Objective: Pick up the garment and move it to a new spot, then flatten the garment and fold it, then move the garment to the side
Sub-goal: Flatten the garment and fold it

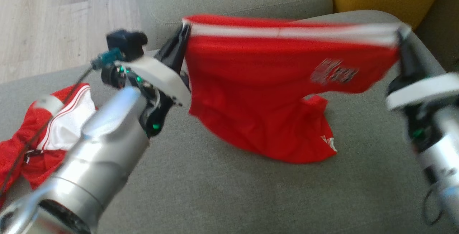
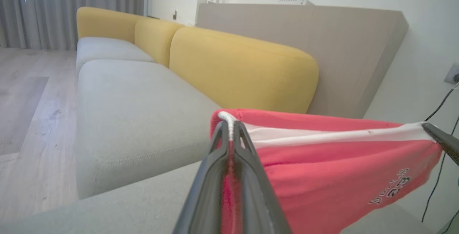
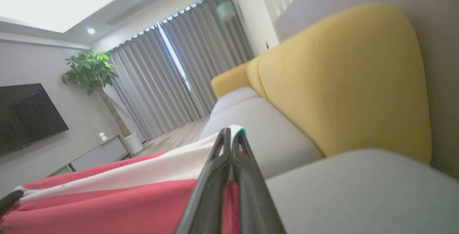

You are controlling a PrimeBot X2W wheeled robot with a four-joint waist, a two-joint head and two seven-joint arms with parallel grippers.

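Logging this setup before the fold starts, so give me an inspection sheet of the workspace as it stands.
Surface: grey sofa seat, soft.
Job's things: red garment held up, stretched by its white band.
Clutter: red-and-white clothing heaped at the seat's left.
Grippers: left gripper and right gripper each shut on a band end.
Cables: thin cable beside the left arm; wall cables past the sofa.
Surroundings: yellow cushions, wood floor, curtains, plant, TV.
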